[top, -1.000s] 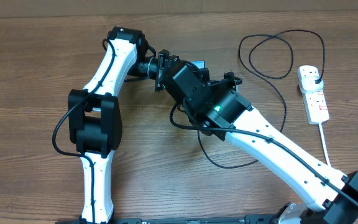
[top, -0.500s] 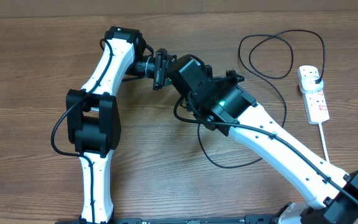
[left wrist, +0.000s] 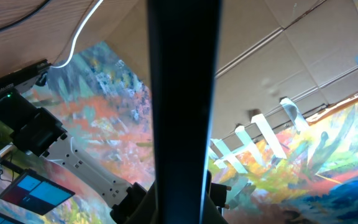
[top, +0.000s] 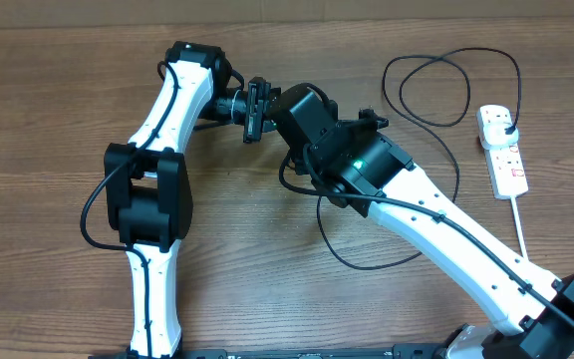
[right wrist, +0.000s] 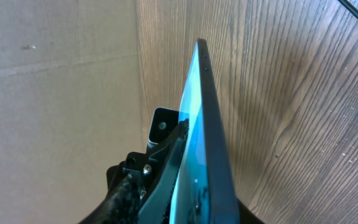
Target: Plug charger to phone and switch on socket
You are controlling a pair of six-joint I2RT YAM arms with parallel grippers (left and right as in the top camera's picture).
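Left pincer [top: 253, 108] clamped shut on phone [right wrist: 207, 124], edge-up. Right pincer [top: 275, 108] beside phone, can't tell its gap. Keep phone steady, port facing charger [top: 386, 88].

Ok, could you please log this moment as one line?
left gripper: shut on phone | right gripper: jaws unclear | phone: lifted, edge-on | charger: looped on table | socket: untouched

We are seeing the phone [right wrist: 209, 124] only edge-on, with its lower end running off the frame and its screen text unreadable. From overhead, the right arm [top: 436, 229] is covering the phone, the tools' fingertips and part of the charger [top: 385, 85], and we are not making out its connector tip.
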